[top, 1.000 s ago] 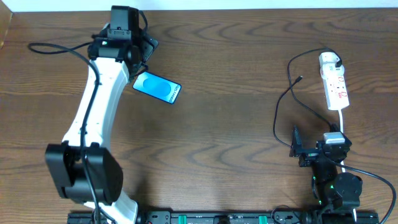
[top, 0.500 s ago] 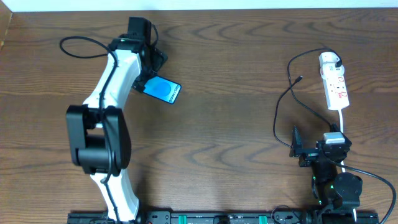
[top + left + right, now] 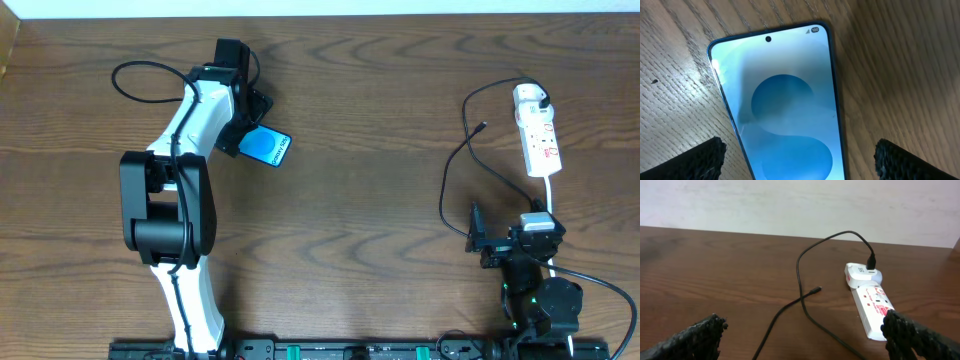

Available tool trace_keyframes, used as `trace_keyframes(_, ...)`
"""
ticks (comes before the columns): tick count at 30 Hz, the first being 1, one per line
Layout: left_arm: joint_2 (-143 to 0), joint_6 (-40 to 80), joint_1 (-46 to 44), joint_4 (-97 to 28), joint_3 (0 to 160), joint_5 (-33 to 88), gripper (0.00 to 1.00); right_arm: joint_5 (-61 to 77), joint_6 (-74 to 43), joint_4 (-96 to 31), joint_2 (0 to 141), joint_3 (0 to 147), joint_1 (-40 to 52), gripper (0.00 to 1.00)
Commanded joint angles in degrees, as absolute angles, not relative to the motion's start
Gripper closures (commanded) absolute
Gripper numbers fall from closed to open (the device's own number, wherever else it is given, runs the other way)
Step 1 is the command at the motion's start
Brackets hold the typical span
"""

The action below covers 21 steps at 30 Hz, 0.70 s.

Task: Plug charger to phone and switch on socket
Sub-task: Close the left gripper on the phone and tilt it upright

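Left gripper (image 3: 799, 160) jaws wide, straddling phone (image 3: 785, 95). Right gripper (image 3: 805, 341) jaws wide, facing socket (image 3: 871, 307). Charger (image 3: 801, 275) tip lying loose on table (image 3: 715, 270).

Phone (image 3: 268, 147) lies on the counter (image 3: 380, 200) at left, beneath the left end effector (image 3: 800, 162). Socket (image 3: 541, 140) lies far right. The charger (image 3: 530, 97) is plugged into its far end, with the tip loose to the socket's left.
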<state>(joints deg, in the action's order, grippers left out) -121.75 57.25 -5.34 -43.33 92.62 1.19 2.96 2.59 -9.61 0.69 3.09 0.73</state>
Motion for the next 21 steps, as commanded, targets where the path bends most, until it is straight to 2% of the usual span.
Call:
trace_keyframes(1,-123.7,59.0,-5.1,-43.4,93.6,1.1,0.05,2.5,3.3,-9.6,0.4,2.8,1.1,0.01)
trace_keyframes(21,-128.6,61.6,-5.1,-42.6,93.6,1.1,0.05,2.5,3.3,-9.6,0.4,2.8,1.1,0.01)
